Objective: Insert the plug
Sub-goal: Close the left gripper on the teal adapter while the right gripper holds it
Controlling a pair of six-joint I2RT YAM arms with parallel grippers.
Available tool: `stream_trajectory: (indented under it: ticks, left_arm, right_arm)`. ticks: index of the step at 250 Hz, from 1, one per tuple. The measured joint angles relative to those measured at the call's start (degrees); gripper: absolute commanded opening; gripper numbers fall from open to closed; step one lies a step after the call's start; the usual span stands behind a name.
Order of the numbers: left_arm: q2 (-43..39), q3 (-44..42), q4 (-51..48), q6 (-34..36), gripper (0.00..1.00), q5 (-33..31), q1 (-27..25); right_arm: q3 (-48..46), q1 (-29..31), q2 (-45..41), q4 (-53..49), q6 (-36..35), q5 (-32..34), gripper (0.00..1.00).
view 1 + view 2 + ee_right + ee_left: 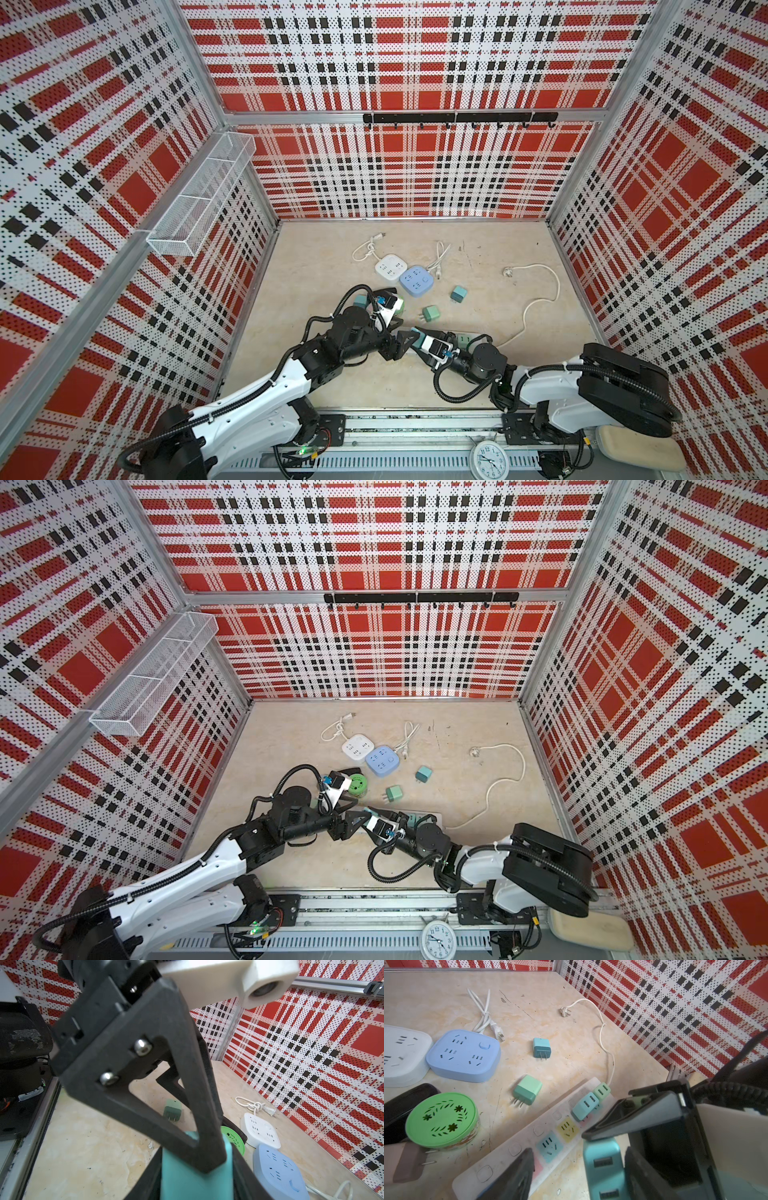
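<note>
The plug [604, 1167] is a teal block with two USB ports, held above the table near the front centre. My right gripper [196, 1180] is shut on the plug [187, 1186], one jaw on each side. My left gripper [577, 1167] is open and straddles the same plug; one finger [643, 1174] lies against it and the other finger [512, 1174] stands clear. In both top views the two grippers meet tip to tip [405, 337] [357, 816]. The long white power strip [517, 1151] with coloured sockets lies just beyond, partly under my right arm [461, 338].
Two small plugs [585, 1105] [602, 1089] sit in the strip's far end. Loose green plugs [527, 1089] [542, 1048] lie on the table. A green round lid [441, 1120], a blue square socket block [464, 1055] and a white one [390, 266] stand behind. A white cable [536, 303] trails right.
</note>
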Motion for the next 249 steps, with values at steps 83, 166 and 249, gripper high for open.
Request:
stream_trajectory:
  ticks: [83,166,249]
  left_arm:
    - [1.7,0.3,0.6,1.1,0.51,3.2,-0.8]
    - [2.9,1.2,0.9,-0.2,0.00,4.4,-1.0]
    - [1.9,1.3,0.2,5.0,0.00,4.6,4.8]
  right_arm:
    - [0.0,0.2,-1.2,-0.6,-0.3,0.2,0.03]
    - [0.1,0.2,-1.1,-0.7,-2.4,2.9,0.54]
    - [-2.9,0.6,-8.6,-1.5,1.9,5.4,1.00]
